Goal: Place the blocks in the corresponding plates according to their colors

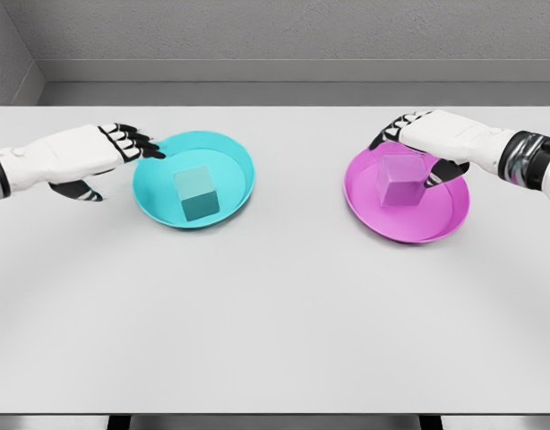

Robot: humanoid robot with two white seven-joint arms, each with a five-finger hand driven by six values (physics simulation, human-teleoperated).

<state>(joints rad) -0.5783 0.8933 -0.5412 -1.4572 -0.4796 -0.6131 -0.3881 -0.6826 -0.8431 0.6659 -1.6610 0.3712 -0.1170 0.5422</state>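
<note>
Left hand (109,154) reaches in from the left edge, forearm level, fingers extended and loose, thumb hanging below. Right hand (427,148) comes in from the right, fingers curled downward, thumb opposed.

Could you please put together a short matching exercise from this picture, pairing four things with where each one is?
Things:
1. cyan cube block
2. magenta cube block
3. left hand
4. right hand

Places:
A. over the magenta round plate, fingers around the block
B. inside the cyan round plate
C. at the cyan plate's left rim, fingers spread, holding nothing
D. inside the magenta plate

Pairs: 1-B, 2-D, 3-C, 4-A
</note>
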